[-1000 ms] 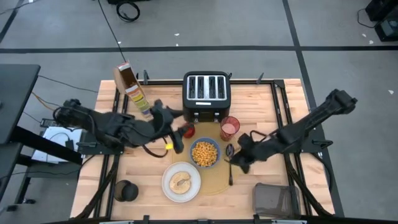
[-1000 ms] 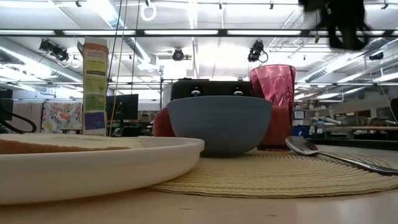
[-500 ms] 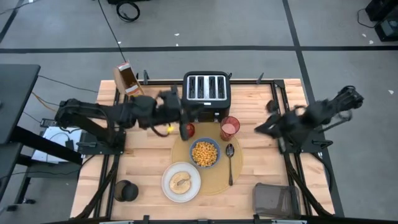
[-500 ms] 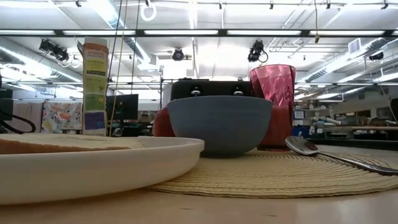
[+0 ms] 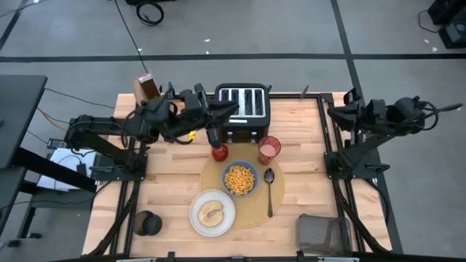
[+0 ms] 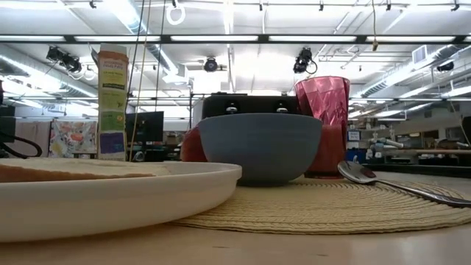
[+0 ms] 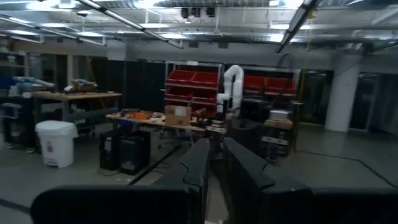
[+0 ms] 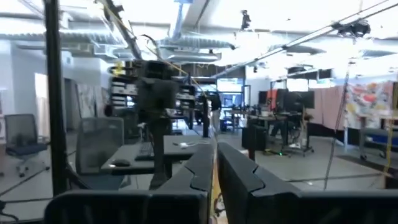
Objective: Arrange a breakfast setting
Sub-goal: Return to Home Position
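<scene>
1. Nearest, the plate (image 6: 147,199) overlaps the near left edge of the mat (image 6: 309,210) and carries a round of bread. It is probably stiff and breakable, so pinch it at the rim.
2. Woven and likely limp, the mat would sag if lifted by one edge.
3. At the mat's middle stands the bowl (image 6: 261,147), full of cereal. It looks smooth and weighty; take the rim and keep it level.
4. Just right of the bowl lies the spoon (image 6: 360,173), thin and slick. Grip it across the handle.
5. Behind the spoon stands the cup (image 6: 322,110), faceted and probably light. The apple (image 6: 193,145) sits behind the bowl on the left, firm and apt to roll.
6. Beyond the mat are the toaster (image 5: 242,109) and the box (image 6: 112,103). The box's print cannot be read, and no brand is legible.
7. Farthest, the left gripper (image 7: 216,144) hangs by the toaster and the right gripper (image 8: 214,152) over the table's far right edge. Both have their fingers drawn together on nothing.
</scene>
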You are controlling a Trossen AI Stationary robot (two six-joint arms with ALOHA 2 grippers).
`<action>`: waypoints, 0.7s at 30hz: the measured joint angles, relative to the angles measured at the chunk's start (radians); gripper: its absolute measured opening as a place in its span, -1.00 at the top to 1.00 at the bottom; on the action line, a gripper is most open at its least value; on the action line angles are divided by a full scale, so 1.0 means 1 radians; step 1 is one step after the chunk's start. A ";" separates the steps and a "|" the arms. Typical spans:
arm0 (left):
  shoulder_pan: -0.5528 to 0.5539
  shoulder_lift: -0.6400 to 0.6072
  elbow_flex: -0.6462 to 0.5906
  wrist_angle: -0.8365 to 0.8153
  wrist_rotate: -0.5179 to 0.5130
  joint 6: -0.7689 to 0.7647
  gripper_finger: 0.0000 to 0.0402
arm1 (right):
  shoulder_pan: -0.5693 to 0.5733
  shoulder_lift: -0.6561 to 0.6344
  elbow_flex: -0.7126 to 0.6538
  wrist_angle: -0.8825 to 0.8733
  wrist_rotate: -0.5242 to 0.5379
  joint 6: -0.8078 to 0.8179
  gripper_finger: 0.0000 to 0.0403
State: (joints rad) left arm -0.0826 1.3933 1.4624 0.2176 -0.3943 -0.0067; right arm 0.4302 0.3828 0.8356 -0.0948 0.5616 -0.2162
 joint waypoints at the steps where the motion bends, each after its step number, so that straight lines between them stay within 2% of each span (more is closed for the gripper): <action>1: 0.005 0.000 0.000 -0.003 0.000 0.001 0.74 | -0.013 0.011 0.000 0.001 -0.013 0.008 0.83; 6: 0.037 0.000 0.000 -0.052 0.050 0.019 0.74 | -0.099 0.095 -0.016 -0.011 -0.182 0.086 0.83; 10: 0.047 0.000 0.000 -0.120 0.060 -0.008 0.74 | -0.217 0.193 -0.049 -0.012 -0.304 0.131 0.83; 16: 0.047 0.000 0.000 -0.126 0.056 -0.091 0.74 | -0.495 0.354 -0.073 0.123 -0.537 0.135 0.82; 21: 0.056 -0.002 0.000 -0.103 0.057 -0.120 0.74 | -0.717 0.393 -0.076 0.096 -0.573 0.092 0.83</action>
State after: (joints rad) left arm -0.0266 1.3913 1.4621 0.1141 -0.3377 -0.1263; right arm -0.2870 0.7755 0.7601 0.0012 -0.0113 -0.1237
